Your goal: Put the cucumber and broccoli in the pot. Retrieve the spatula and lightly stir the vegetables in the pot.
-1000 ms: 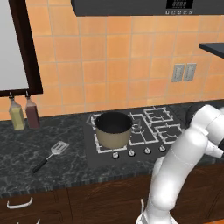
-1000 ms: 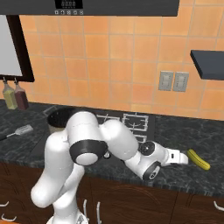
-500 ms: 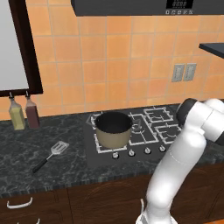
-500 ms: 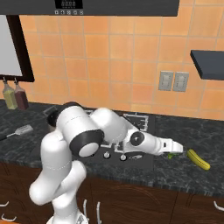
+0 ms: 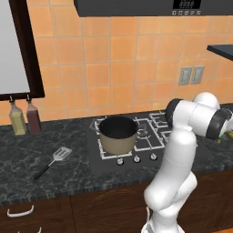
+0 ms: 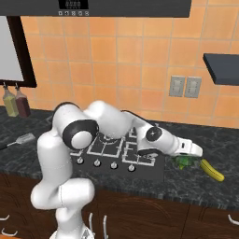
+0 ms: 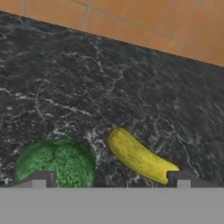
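Nothing is in the pot (image 5: 118, 135) yet. It sits on the stove (image 5: 152, 136) at the centre of the left base view, dark inside, with no vegetable showing in it. So every step is left: cucumber in, broccoli in, spatula fetched, then the stir.

The arm reaches out to the right side of the right base view, and the gripper (image 6: 196, 151) hangs just above the broccoli (image 6: 185, 162) with nothing in it. The cucumber (image 6: 212, 170) lies just beside the broccoli on the desk (image 6: 205, 189), lower right of that frame, well apart from the pot.

The hand view gives the close look: broccoli (image 7: 56, 160) at lower left, yellow-green cucumber (image 7: 140, 156) running from centre to lower right, near each other but with a sliver of dark desk (image 7: 109, 74) between them. The two fingers (image 7: 38, 179) stand spread wide at the bottom edge, released, one over the broccoli and one at the cucumber's end. My judgement: this is the approach to the first pick, and which vegetable it takes first I cannot tell.

The left base view offers what the others lack: the spatula (image 5: 51, 162) in full, lying on the desk at lower left, well away from the pot, untouched. In that view the arm's own bulk hides the gripper and most of the vegetables.
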Motion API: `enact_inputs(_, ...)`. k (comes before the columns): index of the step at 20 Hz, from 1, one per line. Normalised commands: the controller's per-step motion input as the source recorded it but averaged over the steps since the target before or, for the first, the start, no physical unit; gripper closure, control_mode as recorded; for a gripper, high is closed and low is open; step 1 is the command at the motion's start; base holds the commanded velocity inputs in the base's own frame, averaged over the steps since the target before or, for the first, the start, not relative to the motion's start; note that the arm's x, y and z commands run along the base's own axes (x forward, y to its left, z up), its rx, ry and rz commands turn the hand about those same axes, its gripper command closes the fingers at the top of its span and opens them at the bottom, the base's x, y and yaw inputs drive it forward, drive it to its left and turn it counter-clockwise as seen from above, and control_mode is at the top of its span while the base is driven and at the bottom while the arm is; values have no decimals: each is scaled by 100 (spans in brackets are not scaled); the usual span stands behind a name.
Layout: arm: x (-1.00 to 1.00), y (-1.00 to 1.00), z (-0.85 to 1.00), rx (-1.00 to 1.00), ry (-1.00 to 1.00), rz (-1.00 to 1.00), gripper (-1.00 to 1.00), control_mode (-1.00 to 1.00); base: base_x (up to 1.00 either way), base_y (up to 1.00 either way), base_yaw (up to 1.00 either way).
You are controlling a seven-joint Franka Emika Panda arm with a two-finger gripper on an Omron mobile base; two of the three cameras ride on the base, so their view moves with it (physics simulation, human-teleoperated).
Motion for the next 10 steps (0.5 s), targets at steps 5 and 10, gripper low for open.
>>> enact_inputs(5,0,-70,81,36,20,0,-100,-100,0,0,0)
enact_inputs(10,2,-41,100,41,4,1,-100,-100,0,0,0)
